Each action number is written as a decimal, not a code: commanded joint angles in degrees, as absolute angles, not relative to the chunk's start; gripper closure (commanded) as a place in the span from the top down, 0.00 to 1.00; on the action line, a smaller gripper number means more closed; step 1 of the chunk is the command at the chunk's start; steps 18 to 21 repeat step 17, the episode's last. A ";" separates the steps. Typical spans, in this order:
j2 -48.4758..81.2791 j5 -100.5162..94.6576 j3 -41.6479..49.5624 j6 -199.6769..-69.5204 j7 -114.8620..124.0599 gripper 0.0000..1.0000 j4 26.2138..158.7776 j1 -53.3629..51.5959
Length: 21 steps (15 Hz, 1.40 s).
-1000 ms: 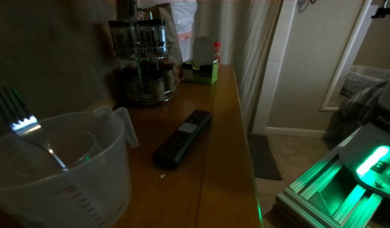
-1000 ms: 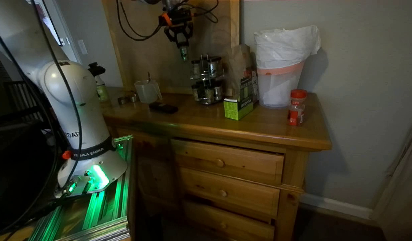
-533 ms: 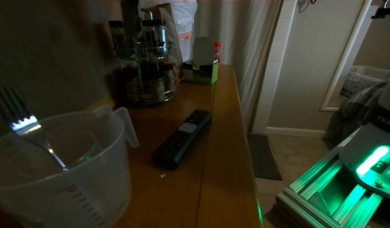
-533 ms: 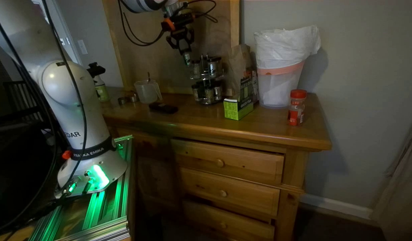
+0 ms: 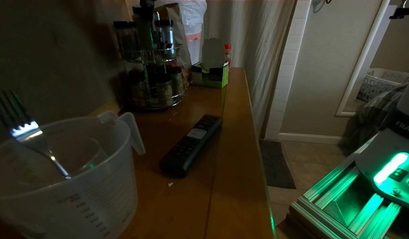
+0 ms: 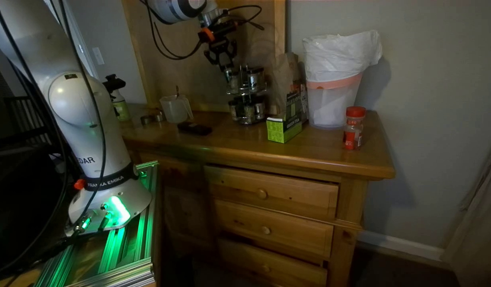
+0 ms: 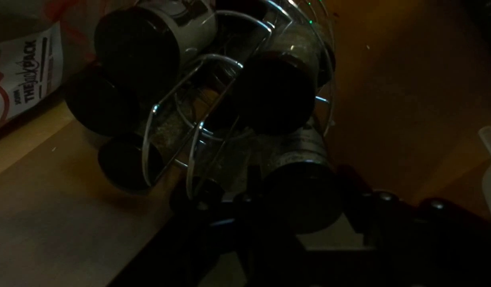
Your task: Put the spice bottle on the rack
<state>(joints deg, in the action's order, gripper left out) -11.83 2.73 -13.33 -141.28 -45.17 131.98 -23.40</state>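
The spice bottle, with a round dark lid (image 7: 305, 199) and pale label, is between the fingers of my gripper (image 7: 301, 187) in the wrist view. My gripper (image 6: 226, 65) is shut on its lid end. The bottle (image 6: 229, 75) hangs slightly tilted at the upper tier of the rack (image 6: 247, 93), on the side facing the measuring jug. In the wrist view the rack's wire frame (image 7: 195, 137) lies just beyond and left of the bottle. In an exterior view the dark bottle (image 5: 145, 35) overlaps the rack's upper tier (image 5: 172, 48); whether it touches the rack I cannot tell.
Jars stand on both rack tiers; one lid (image 7: 275, 93) is close to the held bottle. A clear measuring jug (image 5: 101, 186) with a fork and a black remote (image 5: 192, 146) lie on the dresser. A green box (image 6: 284, 129), paper bag (image 6: 286, 75) and red-topped bottle (image 6: 353, 129) stand beyond.
My gripper, holding the bottle, has moved down and toward the rack. The bottle went from above and beside the rack to level with its upper tier.
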 commanded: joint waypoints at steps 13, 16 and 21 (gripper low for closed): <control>-23.67 1.05 -13.68 -149.62 -32.12 1.00 137.07 -21.45; -30.97 -2.85 -14.05 -149.59 -23.04 1.00 140.55 -19.30; -24.91 -1.21 -12.20 -148.32 -27.63 1.00 136.15 -22.19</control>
